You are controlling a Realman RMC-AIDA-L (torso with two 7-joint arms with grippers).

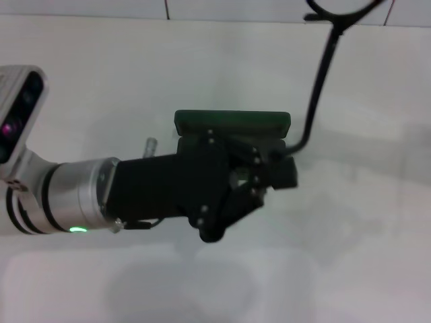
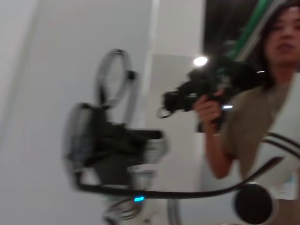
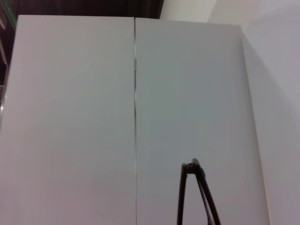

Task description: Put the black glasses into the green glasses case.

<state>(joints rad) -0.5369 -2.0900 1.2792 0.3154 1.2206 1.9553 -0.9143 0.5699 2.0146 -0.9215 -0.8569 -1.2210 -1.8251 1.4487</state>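
Observation:
The green glasses case point(image 1: 232, 122) lies on the white table, with only its far edge showing behind my left gripper point(image 1: 283, 161). That gripper reaches in from the left and hovers over the case. It is shut on the end of one temple arm of the black glasses point(image 1: 322, 74). The glasses rise from the gripper toward the top right, where a lens rim runs out of the head view. In the left wrist view a lens rim point(image 2: 115, 77) and a long temple arm point(image 2: 187, 192) show close up. My right gripper is out of the head view.
The white table point(image 1: 370, 222) spreads all around the case. A seam point(image 3: 135, 117) runs down an upright white panel in the right wrist view, beside two thin black rods point(image 3: 194, 197) I cannot identify. A person holding a camera point(image 2: 215, 89) stands beyond the table.

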